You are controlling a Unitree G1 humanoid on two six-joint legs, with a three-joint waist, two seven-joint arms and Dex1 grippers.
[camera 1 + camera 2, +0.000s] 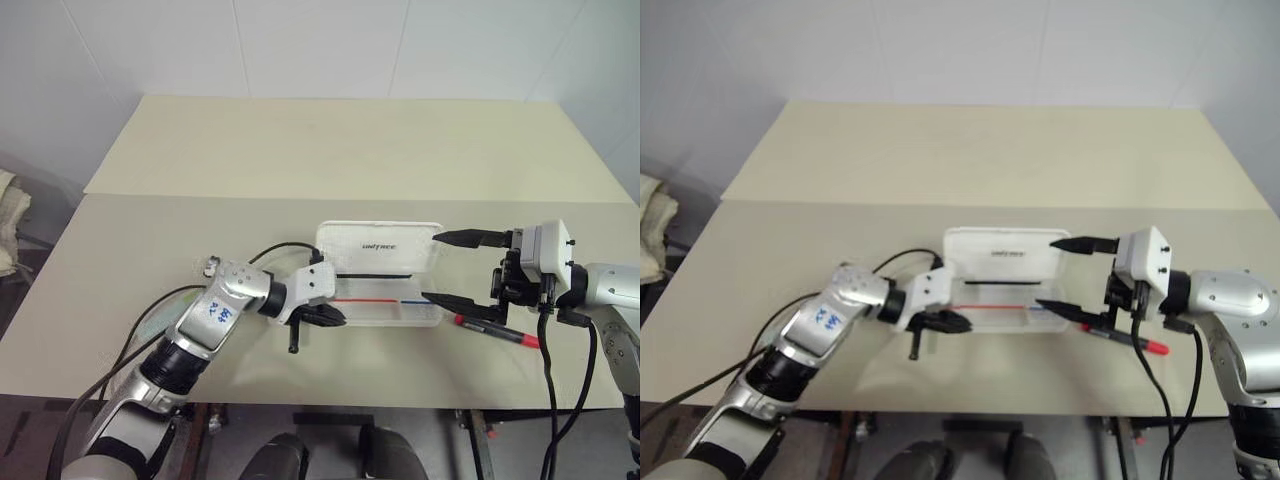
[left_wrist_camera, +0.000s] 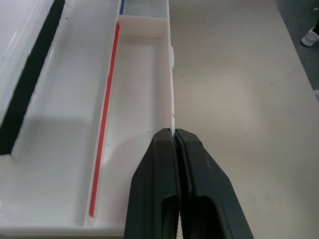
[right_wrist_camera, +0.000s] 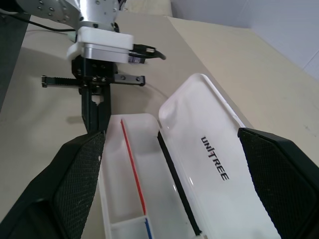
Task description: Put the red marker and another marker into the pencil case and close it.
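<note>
the left jaws (image 1: 330, 318) are pressed shut, their tips at the left end of the pencil case (image 1: 385, 285), right by the near wall of its tray; in the left wrist view that wall's thin edge runs up to the two closed fingers, and whether they touch or grip it cannot be told. the right jaws (image 1: 462, 268) stand wide open and hold nothing, reaching in from the right end of the case: the far finger hangs by the corner of the raised lid, the near finger lies by the tray's right end.

the case sits open in the middle of the counter (image 1: 300, 150), lid tipped up on the far side with dark lettering across it and a black strip along the hinge line. the tray is white inside, with a thin red-and-blue stripe running its length and a small divided compartment at the right end; no marker lies in the parts of the tray that can be seen.

the red marker (image 1: 497, 331) lies on the counter just right of the case, below the right jaws, angled with its red tip pointing away toward the near right. part of its dark body is crossed by the near finger.

black cables (image 1: 280, 250) loop over the counter from the left wrist.
</note>
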